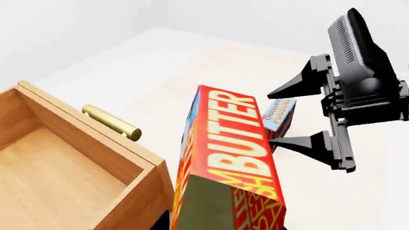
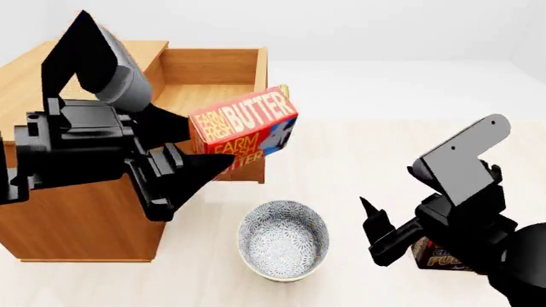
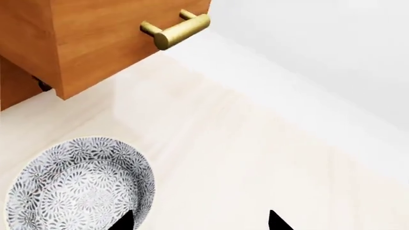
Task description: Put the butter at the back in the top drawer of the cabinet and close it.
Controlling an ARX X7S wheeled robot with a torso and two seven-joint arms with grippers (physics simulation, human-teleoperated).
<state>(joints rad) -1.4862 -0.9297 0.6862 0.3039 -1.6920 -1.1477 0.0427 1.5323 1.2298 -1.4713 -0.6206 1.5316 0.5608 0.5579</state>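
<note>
A: Nearest the head camera: the left claw point(image 2: 201, 167), its black fingers closed on the butter point(image 2: 245, 133). How is the carton oriented?

B: Tilted, lifted clear of the counter point(image 2: 367, 160), at the open front corner of the top drawer point(image 2: 213, 80). The left wrist view shows "BUTTER" in yellow on its red face, beside the drawer's front panel and brass handle point(image 1: 112, 122).

A: Largest item next?

B: The cabinet point(image 2: 77, 204), light-brown wood, standing on the counter at the head view's left. Its top drawer is pulled out; the bare wooden floor of the drawer is visible in the left wrist view.

A: Then the right arm?

B: The right claw point(image 2: 375, 233) hangs above the counter to the right of the bowl, well apart from the butter. Its fingers are spread moderately and grip nothing; only two black tips show in the right wrist view.

A: Smaller items?

B: A patterned blue-and-white bowl point(image 2: 282, 238) sits upright in front of the cabinet. A chocolate pudding box point(image 2: 436, 257) lies on the counter, partly hidden behind the right arm.
</note>
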